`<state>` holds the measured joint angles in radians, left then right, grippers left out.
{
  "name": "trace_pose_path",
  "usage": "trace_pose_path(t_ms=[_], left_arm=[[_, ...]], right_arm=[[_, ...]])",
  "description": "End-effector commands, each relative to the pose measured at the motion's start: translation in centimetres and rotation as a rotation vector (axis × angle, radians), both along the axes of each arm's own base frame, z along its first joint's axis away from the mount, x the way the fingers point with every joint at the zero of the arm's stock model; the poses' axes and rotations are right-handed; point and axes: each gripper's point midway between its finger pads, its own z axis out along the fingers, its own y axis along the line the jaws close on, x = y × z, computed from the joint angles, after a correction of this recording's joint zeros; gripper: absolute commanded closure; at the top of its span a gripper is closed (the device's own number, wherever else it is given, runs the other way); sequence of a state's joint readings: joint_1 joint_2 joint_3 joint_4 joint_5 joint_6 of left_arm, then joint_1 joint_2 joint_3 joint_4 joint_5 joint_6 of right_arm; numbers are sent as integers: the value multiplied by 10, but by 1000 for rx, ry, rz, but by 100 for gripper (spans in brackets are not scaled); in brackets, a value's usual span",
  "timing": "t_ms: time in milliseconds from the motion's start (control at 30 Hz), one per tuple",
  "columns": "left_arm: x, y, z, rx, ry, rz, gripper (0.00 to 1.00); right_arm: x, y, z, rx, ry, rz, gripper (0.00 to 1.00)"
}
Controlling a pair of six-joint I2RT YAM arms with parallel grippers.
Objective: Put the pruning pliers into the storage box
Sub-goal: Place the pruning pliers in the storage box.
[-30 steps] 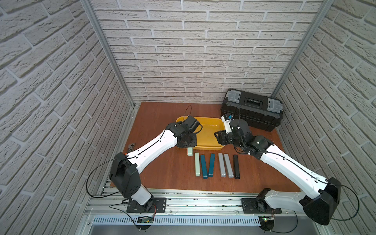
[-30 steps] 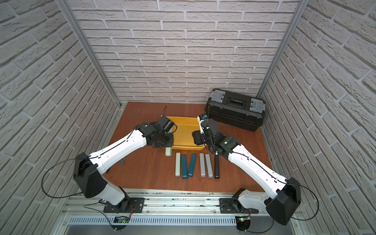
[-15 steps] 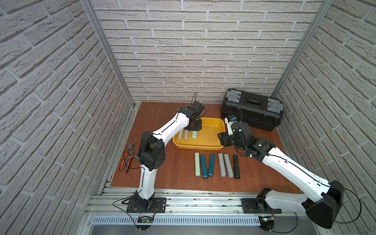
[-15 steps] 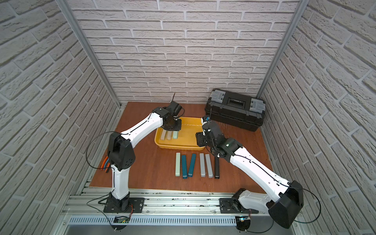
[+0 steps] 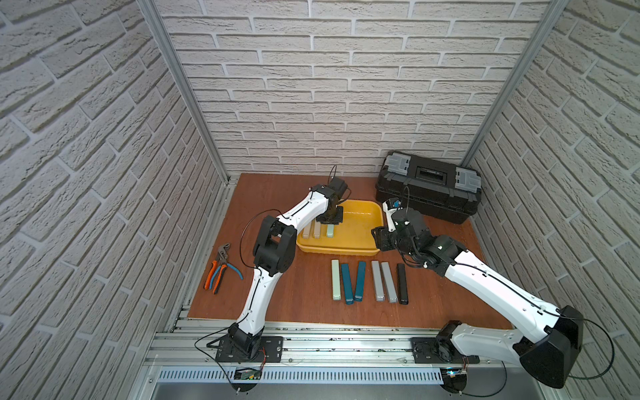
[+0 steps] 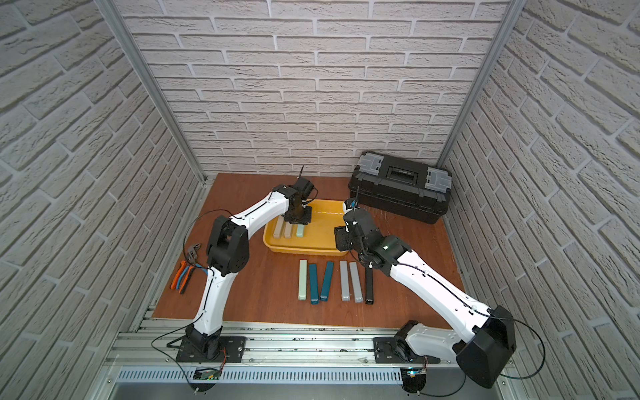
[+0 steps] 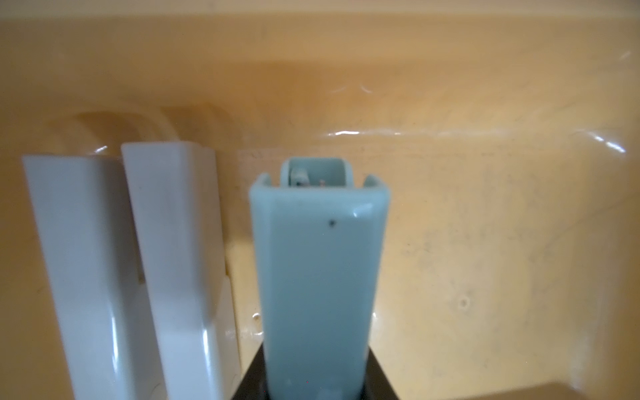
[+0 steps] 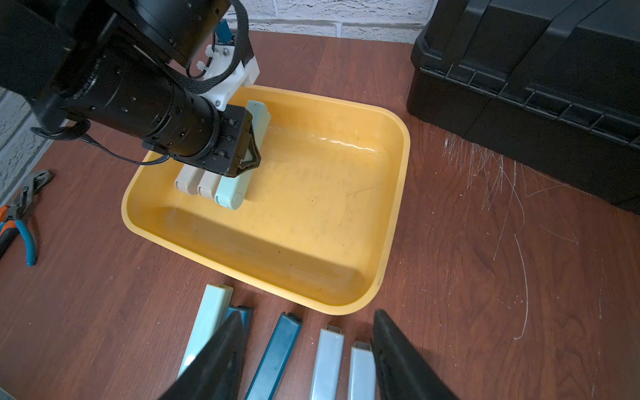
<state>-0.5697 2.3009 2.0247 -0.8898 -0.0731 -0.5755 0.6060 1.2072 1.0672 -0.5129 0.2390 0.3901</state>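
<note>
Three slim rectangular plastic bars lie side by side in the left part of the shallow yellow plastic storage box [image 5: 337, 250]. A beige bar [image 5: 306, 231] is farthest left, a second beige bar [image 5: 316, 231] lies just beside it, and a mint green bar [image 5: 330, 230] sits to their right. The left tool [image 5: 329, 218] is pressed together on the mint green bar, pinching its far half. In the left wrist view the bar [image 7: 318, 277] runs out from between the black fingers. Whether it rests on the box floor cannot be told.

Six more bars lie in a row on the brown wooden desk [image 5: 304, 311], just near of the box. From left to right they are a second mint green bar [image 5: 335, 280], a teal bar [image 5: 346, 283], a second teal bar [image 5: 359, 280], a grey bar [image 5: 377, 280], a second grey bar [image 5: 388, 282] and a black bar [image 5: 402, 284].

The right tool [image 5: 379, 238] hangs by the right end of the box with its jaws spread and nothing between them. A large black plastic toolbox with grey latches [image 5: 429, 187] stands at the far right. Orange-handled steel pliers [image 5: 220, 272] lie at the left edge of the desk.
</note>
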Motion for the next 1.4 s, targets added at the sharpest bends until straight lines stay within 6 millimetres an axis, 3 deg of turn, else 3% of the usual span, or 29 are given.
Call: trace_pose_path(t_ms=[0, 433, 833, 1033, 1367], left_arm=[[18, 2, 0, 2, -45, 14, 77], [29, 17, -32, 26, -18, 60, 76], [29, 24, -48, 42, 8, 83, 72], [31, 22, -35, 20, -16, 91, 67], [28, 8, 9, -24, -72, 80, 57]], right_arm=[[3, 4, -3, 11, -4, -3, 40], [6, 15, -21, 15, 64, 15, 41], [7, 16, -22, 11, 66, 16, 41], [8, 17, -19, 12, 80, 11, 37], [3, 14, -9, 30, 60, 11, 37]])
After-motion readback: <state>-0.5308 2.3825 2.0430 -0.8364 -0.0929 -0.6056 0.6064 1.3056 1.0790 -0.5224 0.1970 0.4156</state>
